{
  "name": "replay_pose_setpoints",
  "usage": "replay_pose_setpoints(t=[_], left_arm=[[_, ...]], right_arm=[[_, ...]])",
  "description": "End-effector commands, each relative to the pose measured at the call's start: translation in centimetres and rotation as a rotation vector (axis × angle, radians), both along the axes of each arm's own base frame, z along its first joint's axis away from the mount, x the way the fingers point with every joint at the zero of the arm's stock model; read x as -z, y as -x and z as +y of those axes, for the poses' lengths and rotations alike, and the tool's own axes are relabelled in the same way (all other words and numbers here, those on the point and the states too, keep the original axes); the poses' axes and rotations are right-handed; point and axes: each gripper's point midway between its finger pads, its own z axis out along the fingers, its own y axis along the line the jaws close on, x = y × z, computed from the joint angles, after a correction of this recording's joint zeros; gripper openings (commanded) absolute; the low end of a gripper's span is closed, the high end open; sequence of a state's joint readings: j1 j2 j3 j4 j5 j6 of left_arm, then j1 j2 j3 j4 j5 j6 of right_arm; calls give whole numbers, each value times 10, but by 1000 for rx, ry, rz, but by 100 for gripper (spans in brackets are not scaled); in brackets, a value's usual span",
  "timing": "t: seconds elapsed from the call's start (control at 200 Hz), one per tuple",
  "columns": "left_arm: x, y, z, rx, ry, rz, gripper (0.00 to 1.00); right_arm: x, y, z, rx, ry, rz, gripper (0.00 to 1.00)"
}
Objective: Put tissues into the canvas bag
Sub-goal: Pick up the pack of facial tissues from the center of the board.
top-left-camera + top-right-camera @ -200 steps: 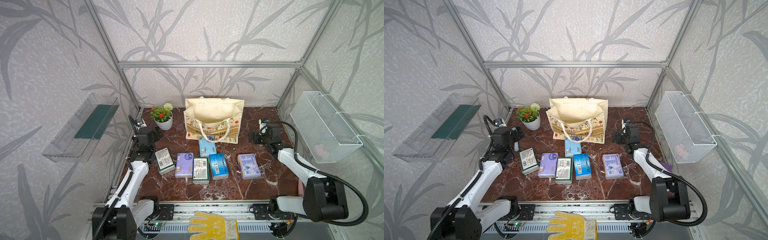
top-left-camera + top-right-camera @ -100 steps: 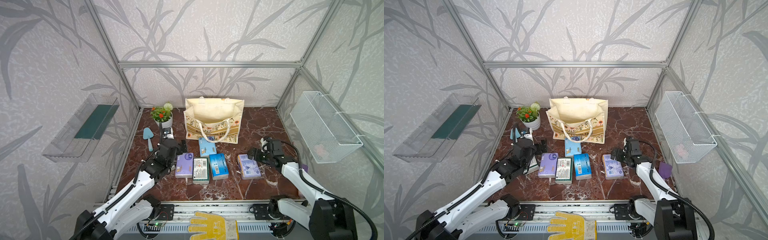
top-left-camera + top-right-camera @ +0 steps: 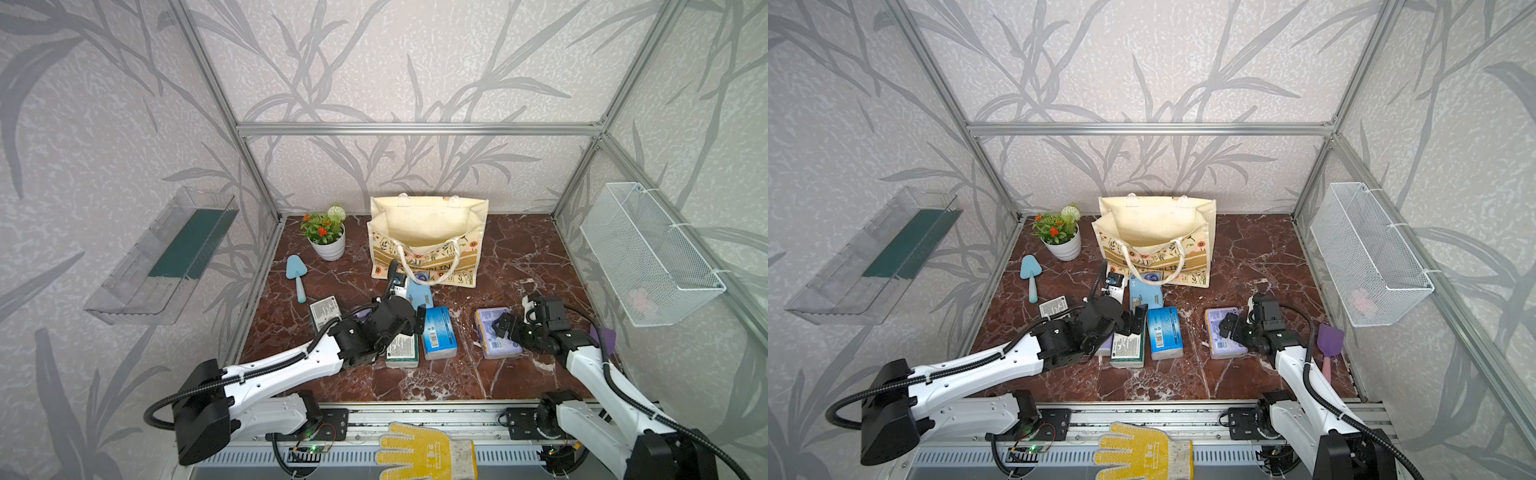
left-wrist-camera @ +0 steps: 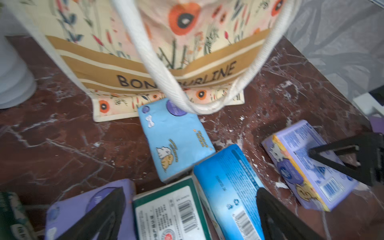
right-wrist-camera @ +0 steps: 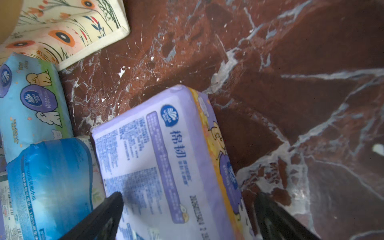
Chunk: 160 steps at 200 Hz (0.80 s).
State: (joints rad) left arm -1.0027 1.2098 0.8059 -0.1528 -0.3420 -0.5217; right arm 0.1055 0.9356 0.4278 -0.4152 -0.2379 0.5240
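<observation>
- Our left claw (image 4: 187,218) is open wide, with nothing in it. It hangs over a dark green soft pack of tissues with a white label (image 4: 172,214).
- One black finger (image 4: 104,212) is above a lilac soft pack (image 4: 79,205). The other is above a deep blue soft pack (image 4: 226,187).
- Our right claw (image 5: 187,218) is open wide and empty too. It hangs over a second lilac pack (image 5: 166,155).
- We see a light blue pack with little animals (image 4: 176,137) touching the bottom of the cream cloth bag with rope handles (image 3: 428,232).
- That bag stands open at the back of the red-brown stone table (image 3: 519,257).
- A second dark green pack (image 3: 324,309) lies beside our left arm.
</observation>
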Motion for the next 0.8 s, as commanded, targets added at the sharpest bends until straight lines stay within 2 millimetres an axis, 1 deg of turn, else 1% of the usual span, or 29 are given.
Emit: replay_pose_setpoints(t=[0.0, 0.035, 0.09, 0.2, 0.24, 0.305, 0.415, 0.525, 0.575, 0.675, 0.74, 0.795], left_arm=[[-8, 6, -41, 109, 97, 74, 97], [-3, 8, -50, 149, 82, 99, 97], [-2, 6, -63, 197, 52, 104, 97], [-5, 1, -79, 239, 9, 110, 97], [-6, 0, -84, 251, 15, 120, 97], [-4, 2, -94, 266, 39, 156, 97], [8, 7, -103, 277, 51, 229, 96], [15, 8, -108, 284, 45, 266, 95], [15, 8, -110, 288, 34, 274, 94], [16, 7, -113, 299, 14, 288, 93], [18, 8, -116, 306, 15, 300, 92], [18, 10, -120, 316, 29, 315, 92]], right_arm=[[-2, -1, 14, -5, -61, -9, 97], [0, -1, 17, -3, -66, -5, 97], [2, 0, 23, -7, -67, -3, 96], [0, -4, 39, 13, -114, -9, 95], [-1, -6, 44, 15, -125, -15, 95], [-2, -10, 49, 37, -147, -21, 95], [-4, -21, 54, 81, -193, -36, 94], [-15, -32, 59, 75, -218, -76, 93], [-19, -33, 57, 70, -200, -88, 93], [-29, -31, 46, 70, -138, -125, 93], [-28, -26, 36, 85, -99, -131, 93], [-22, -21, 29, 100, -87, -131, 93]])
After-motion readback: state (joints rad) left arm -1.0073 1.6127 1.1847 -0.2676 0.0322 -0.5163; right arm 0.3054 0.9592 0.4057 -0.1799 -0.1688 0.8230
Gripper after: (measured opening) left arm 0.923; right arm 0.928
